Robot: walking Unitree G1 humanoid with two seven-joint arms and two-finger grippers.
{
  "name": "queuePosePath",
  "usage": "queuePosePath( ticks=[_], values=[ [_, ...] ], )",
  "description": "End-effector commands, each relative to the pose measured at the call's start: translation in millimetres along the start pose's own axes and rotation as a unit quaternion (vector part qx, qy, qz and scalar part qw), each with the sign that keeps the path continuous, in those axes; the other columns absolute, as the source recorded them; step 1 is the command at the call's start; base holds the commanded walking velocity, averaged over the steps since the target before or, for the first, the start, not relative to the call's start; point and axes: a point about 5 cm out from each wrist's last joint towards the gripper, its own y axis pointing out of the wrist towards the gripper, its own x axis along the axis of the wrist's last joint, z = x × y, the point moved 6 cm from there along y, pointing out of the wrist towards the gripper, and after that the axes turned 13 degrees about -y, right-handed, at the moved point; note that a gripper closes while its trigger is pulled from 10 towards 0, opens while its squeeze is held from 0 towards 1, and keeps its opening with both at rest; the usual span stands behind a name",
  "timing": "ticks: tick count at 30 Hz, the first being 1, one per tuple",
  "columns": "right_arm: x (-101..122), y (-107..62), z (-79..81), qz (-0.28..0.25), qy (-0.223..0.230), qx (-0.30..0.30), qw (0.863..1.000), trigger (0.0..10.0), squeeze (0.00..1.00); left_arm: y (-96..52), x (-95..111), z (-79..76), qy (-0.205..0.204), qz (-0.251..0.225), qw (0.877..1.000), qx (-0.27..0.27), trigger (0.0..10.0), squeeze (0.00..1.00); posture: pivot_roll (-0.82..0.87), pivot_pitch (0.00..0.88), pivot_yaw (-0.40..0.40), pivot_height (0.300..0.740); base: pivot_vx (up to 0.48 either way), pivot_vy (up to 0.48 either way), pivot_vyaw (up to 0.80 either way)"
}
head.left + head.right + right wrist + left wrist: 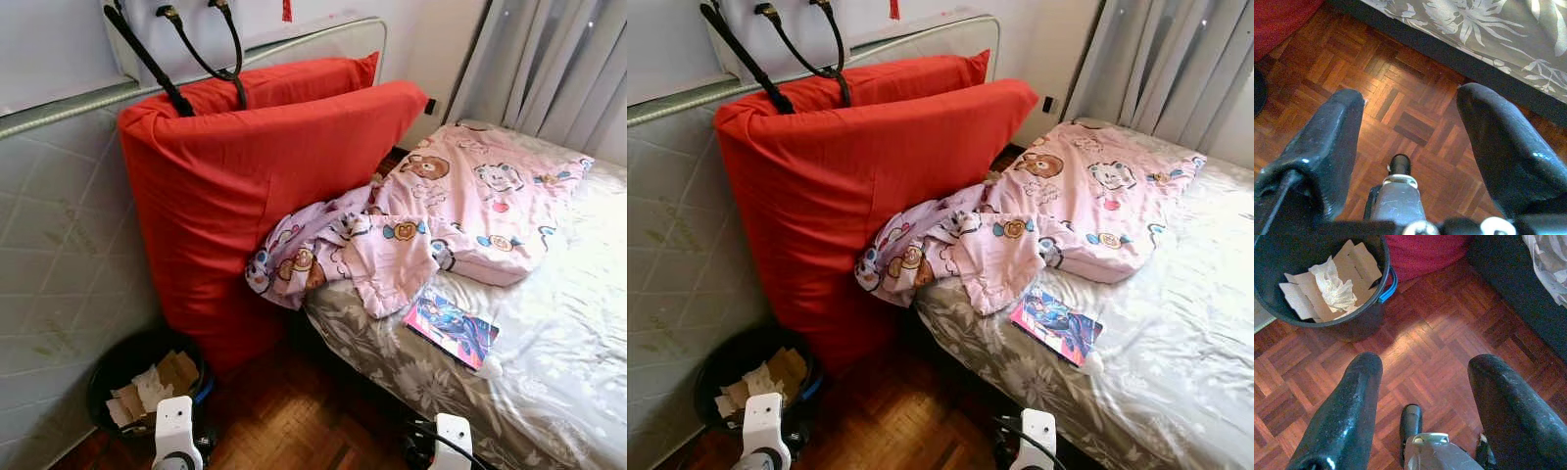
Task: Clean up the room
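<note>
A pink cartoon-print blanket (431, 211) lies crumpled on the bed (568, 362), one end hanging over the bed's edge toward a big red cushion (245, 186). A colourful booklet (453, 328) rests on the floral sheet near the bed's edge. A black bin (132, 377) holding cardboard and crumpled paper (1332, 281) stands on the floor by the cushion. My left gripper (1422, 404) hangs open over the parquet beside the bin, holding nothing. My right gripper (1410, 147) hangs open over the parquet beside the bed frame, also bare.
A pale mattress (59, 255) leans against the wall on the left with black straps (186, 49) over its top. Curtains (558, 69) hang at the back right. Parquet floor (294, 421) runs between the bin and the bed's dark base.
</note>
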Motion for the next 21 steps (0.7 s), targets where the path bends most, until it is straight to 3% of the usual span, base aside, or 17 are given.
queuePosePath(
  ticks=[1, 8, 15, 21],
  values=[
    [1.1, 0.3, -1.1, 0.0, -0.004, -0.004, 1.0, 10.0, 0.0, -0.8, -6.4, -0.5, 0.013, 0.014, 1.0, 0.0, 10.0, 0.0, 0.09, 0.0, -0.075, 0.74, 0.0, 0.0, 0.0],
    [5.7, 2.2, 4.1, -0.001, -0.006, -0.004, 1.0, 10.0, 0.0, -0.3, -5.9, -2.2, 0.017, 0.015, 1.0, -0.003, 10.0, 0.0, 0.09, 0.0, -0.073, 0.74, 0.241, 0.0, 0.0],
    [4.8, 1.9, 1.8, 0.001, -0.025, -0.012, 1.0, 10.0, 0.0, -0.2, -5.6, -2.9, 0.015, 0.014, 1.0, -0.003, 10.0, 0.0, 0.1, 0.0, -0.075, 0.74, 0.244, 0.0, -0.79],
    [6.8, 1.6, 3.4, -0.008, -0.041, -0.004, 0.999, 10.0, 0.0, -0.6, -7.5, -2.7, 0.017, 0.017, 1.0, -0.004, 10.0, 0.0, 0.1, 0.0, -0.073, 0.74, 0.254, 0.0, 0.0]
  ],
)
